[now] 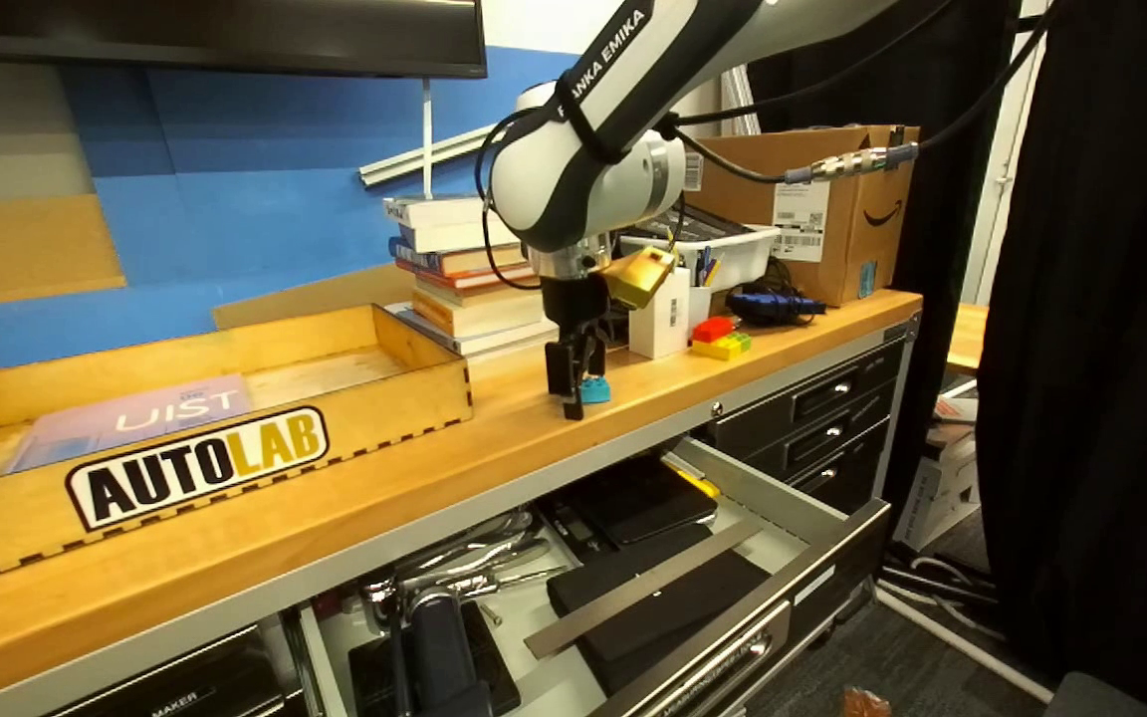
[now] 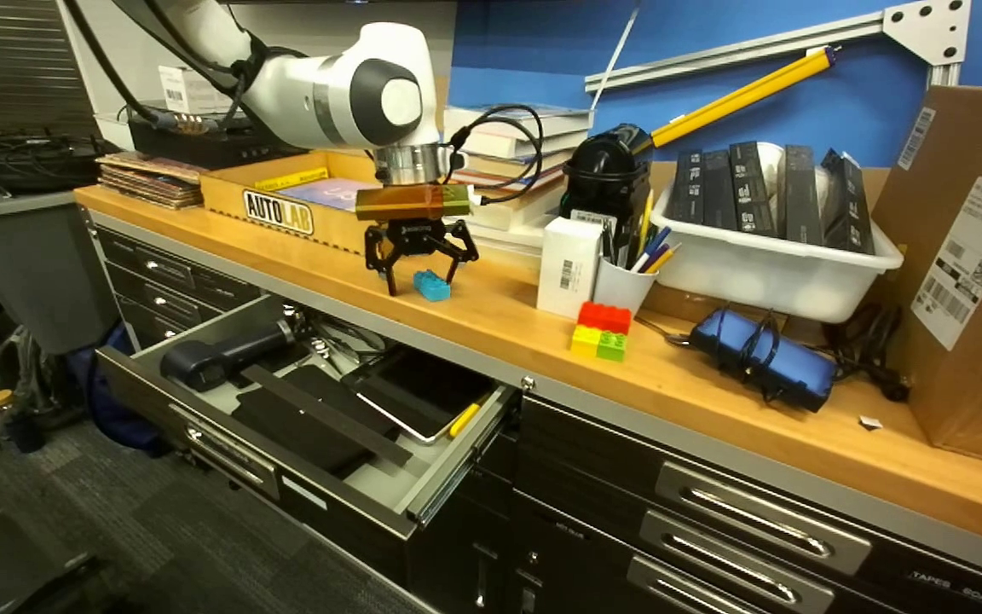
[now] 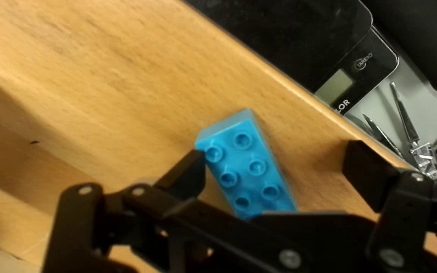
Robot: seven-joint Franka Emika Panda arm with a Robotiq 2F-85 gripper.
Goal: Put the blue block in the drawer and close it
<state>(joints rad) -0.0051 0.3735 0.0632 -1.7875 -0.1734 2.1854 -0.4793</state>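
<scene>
The blue block (image 1: pixel 595 389) lies on the wooden worktop near its front edge. It also shows in an exterior view (image 2: pixel 432 286) and in the wrist view (image 3: pixel 252 167), studs up. My gripper (image 2: pixel 421 286) is open and low over the block, with a finger on either side. In the wrist view the gripper (image 3: pixel 275 167) has its left fingertip at or very near the block's corner, and a gap to the right finger; the block's near end is hidden. The drawer (image 1: pixel 773 488) is pulled open below the worktop, and its dark front shows in an exterior view (image 2: pixel 355 520).
The drawer holds a scale (image 3: pixel 332 87), a dark handheld tool (image 2: pixel 227 354), a metal strip (image 2: pixel 320 414) and tools. On the worktop are an AUTOLAB tray (image 1: pixel 335 339), books (image 1: pixel 464 269), a white box (image 2: pixel 568 264), red, yellow and green bricks (image 2: pixel 602 328) and a cardboard box (image 1: pixel 832 199).
</scene>
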